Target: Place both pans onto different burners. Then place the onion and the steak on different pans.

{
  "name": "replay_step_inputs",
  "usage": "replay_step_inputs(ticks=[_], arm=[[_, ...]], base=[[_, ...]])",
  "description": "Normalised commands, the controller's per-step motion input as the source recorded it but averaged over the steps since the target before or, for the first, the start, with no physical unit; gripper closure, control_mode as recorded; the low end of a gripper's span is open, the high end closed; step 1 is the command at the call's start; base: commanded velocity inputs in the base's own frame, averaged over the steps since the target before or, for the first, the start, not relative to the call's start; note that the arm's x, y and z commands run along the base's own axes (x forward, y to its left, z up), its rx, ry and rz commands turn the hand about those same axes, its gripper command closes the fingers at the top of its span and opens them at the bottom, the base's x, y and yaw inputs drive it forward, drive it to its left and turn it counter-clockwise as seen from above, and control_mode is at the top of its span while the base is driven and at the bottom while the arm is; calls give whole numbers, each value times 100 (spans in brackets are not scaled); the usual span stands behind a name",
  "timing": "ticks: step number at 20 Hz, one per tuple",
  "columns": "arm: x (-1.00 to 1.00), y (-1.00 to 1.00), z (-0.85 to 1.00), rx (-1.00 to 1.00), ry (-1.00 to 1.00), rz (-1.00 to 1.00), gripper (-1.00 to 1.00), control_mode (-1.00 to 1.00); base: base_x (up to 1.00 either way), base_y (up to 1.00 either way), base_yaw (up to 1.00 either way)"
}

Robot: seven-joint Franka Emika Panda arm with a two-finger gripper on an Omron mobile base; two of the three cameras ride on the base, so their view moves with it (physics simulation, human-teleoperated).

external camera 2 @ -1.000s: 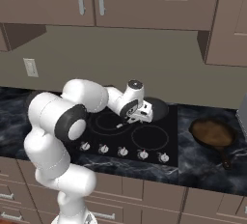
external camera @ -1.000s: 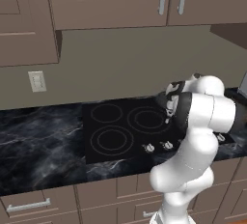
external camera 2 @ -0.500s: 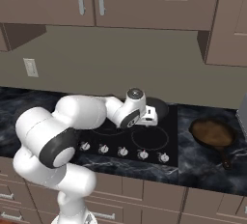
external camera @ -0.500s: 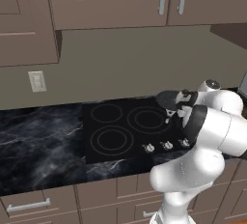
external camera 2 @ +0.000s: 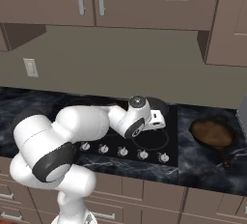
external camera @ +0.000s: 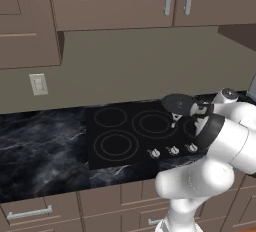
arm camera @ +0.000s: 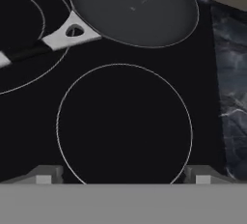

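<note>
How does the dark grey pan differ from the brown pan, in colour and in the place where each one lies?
The round dark grey-black pan with a silver handle lies on the black glass cooktop, at its back right; the round brown pan with a dark rim lies on the dark marble counter, to the right of the cooktop. The grey pan's handle is partly silver; the brown pan's handle is dark. Both are shallow, upright and empty.

The dark pan [arm camera: 132, 9] sits on the cooktop [arm camera: 29, 121], its silver handle [arm camera: 62, 35] pointing left. Just below the pan lies a bare ring burner [arm camera: 124, 126]. Right of the pan, marbled counter [arm camera: 231, 92]. The gripper [arm camera: 123, 175] hangs wide open over that burner.
</note>
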Motion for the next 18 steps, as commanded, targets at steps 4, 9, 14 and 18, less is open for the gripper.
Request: replay_step_inputs(ticks=[4,9,14,18], arm=[[-11,-43,0,-15,0,8,-100,-100],[-12,-41,5,-11,0,2,-100,-100],[-18,-38,1,-4,0,-1,-100,-100],[-14,-45,0,0,0,-7,-100,-100]], base=[[0,0,0],[0,0,0],[0,0,0],[0,0,0]])
